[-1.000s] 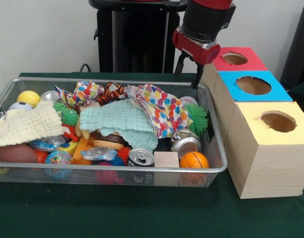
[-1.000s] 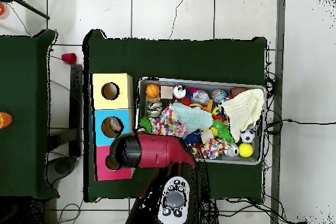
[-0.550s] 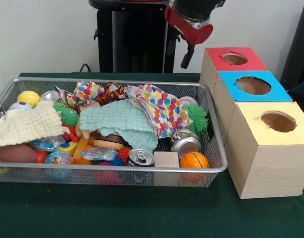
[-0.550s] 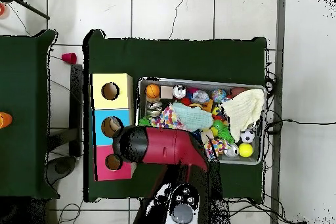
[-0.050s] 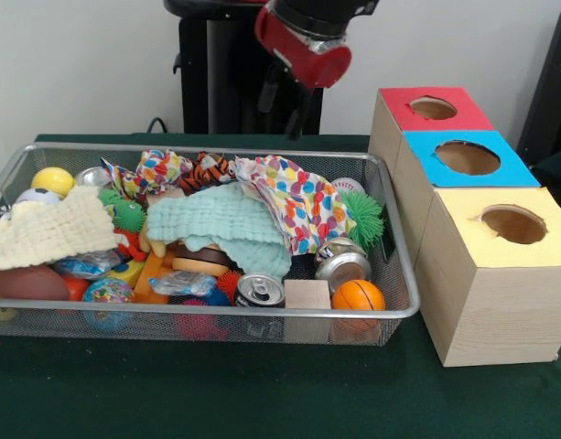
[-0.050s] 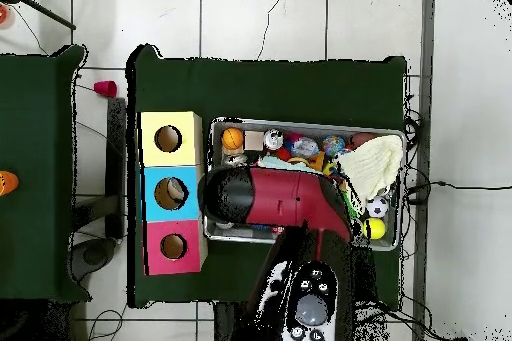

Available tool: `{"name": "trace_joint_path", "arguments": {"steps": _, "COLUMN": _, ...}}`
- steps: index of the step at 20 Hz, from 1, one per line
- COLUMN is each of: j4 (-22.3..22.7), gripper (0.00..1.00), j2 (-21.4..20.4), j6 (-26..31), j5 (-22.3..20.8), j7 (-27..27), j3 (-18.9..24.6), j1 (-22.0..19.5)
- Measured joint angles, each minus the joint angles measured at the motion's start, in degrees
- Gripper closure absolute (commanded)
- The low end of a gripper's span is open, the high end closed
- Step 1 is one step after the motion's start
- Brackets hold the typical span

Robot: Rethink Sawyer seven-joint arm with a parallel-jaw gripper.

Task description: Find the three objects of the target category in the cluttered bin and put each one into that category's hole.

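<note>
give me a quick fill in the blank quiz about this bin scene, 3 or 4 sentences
1. Of the three boxes beside the wire bin, the one nearest the front-view camera has a ____ top.
2. The orange ball lies right beside a small ____ block.
3. The box farthest from the front-view camera has a ____ top.
4. The gripper hangs above the bin's ____ rim in the front view.

Missing words: yellow; wooden; red; far

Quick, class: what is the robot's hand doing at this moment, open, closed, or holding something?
Hand: open and empty, raised above the far edge of the wire bin.
</note>
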Motion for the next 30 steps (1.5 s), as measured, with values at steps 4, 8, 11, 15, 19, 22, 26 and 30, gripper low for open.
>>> {"name": "trace_joint_path", "arguments": {"steps": 4, "j4": -2.8, "gripper": 0.00, "j2": 1.9, "j6": 0.0, "j5": -1.3, "j7": 0.0, "j3": 0.3, "j1": -2.5}}
{"name": "trace_joint_path", "arguments": {"steps": 8, "j4": -6.9, "gripper": 0.00, "j2": 5.1, "j6": 0.0, "j5": -2.9, "j7": 0.0, "j3": 1.2, "j1": -6.0}}
{"name": "trace_joint_path", "arguments": {"steps": 11, "j4": -9.2, "gripper": 0.00, "j2": 7.0, "j6": -0.2, "j5": -3.5, "j7": 0.0, "j3": 1.9, "j1": -7.7}}
{"name": "trace_joint_path", "arguments": {"steps": 15, "j4": -13.0, "gripper": 0.00, "j2": 10.3, "j6": -1.0, "j5": -3.8, "j7": 0.0, "j3": 2.4, "j1": -9.1}}
{"name": "trace_joint_path", "arguments": {"steps": 19, "j4": -16.4, "gripper": 0.00, "j2": 13.3, "j6": -1.8, "j5": -3.9, "j7": 0.0, "j3": 2.5, "j1": -9.5}}
{"name": "trace_joint_path", "arguments": {"steps": 22, "j4": -19.1, "gripper": 0.00, "j2": 15.6, "j6": -1.9, "j5": -3.9, "j7": 0.0, "j3": 2.7, "j1": -9.5}}
{"name": "trace_joint_path", "arguments": {"steps": 26, "j4": -23.1, "gripper": 0.00, "j2": 18.6, "j6": -1.9, "j5": -4.0, "j7": 0.0, "j3": 3.7, "j1": -9.8}}
{"name": "trace_joint_path", "arguments": {"steps": 30, "j4": -25.6, "gripper": 0.00, "j2": 20.3, "j6": -1.9, "j5": -4.0, "j7": 0.0, "j3": 4.6, "j1": -10.1}}
